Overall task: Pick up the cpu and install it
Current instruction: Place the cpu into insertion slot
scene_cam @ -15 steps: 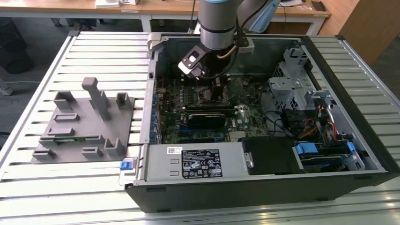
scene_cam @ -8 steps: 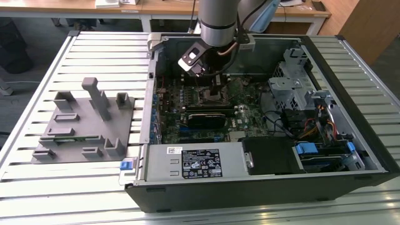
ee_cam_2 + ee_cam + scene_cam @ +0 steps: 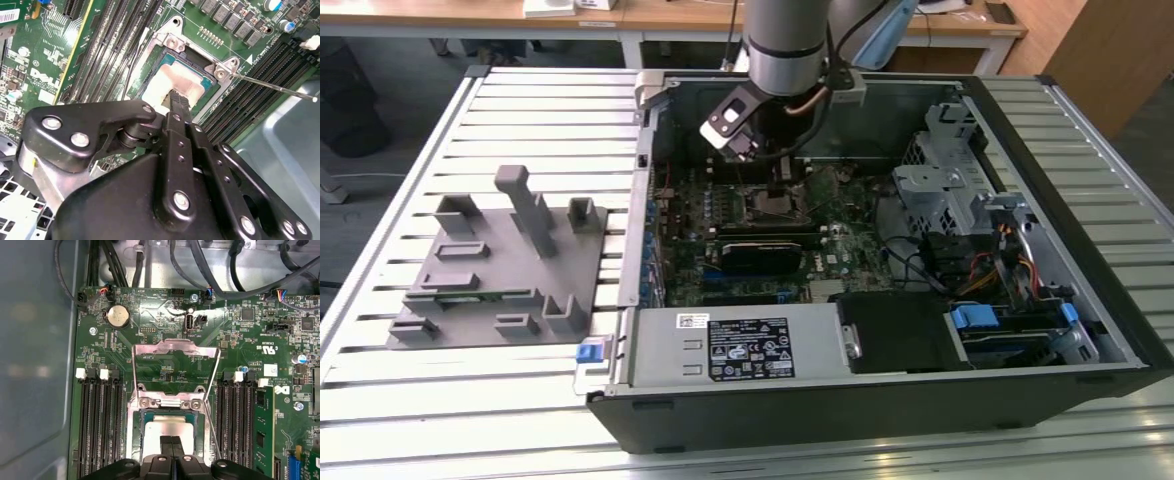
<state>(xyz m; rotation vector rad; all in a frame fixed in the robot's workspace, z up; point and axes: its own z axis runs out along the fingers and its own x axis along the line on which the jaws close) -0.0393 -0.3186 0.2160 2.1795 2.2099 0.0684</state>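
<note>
The flat square cpu with a silvery metal top (image 3: 161,432) lies face-up in the green motherboard's steel socket (image 3: 170,401), with no long axis. The black gripper (image 3: 171,439) has its fingers pressed together, tips on the cpu's top. In the exterior view, the grey plastic fixture plate (image 3: 507,275) sits at nine o'clock from the black computer case (image 3: 854,410).

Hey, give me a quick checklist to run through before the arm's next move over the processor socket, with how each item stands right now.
1. Chip lying inside the socket frame: ok.
2. Chip fully level in the socket: cannot tell, the gripper covers part of it.
3. Hinged cover plate swung open, clear of the chip: ok.
4. Thin latch lever unlatched, sticking out to the side: ok.
5. Jaws shut, with the tips at the chip's top; touching or just above: cannot tell.
</note>
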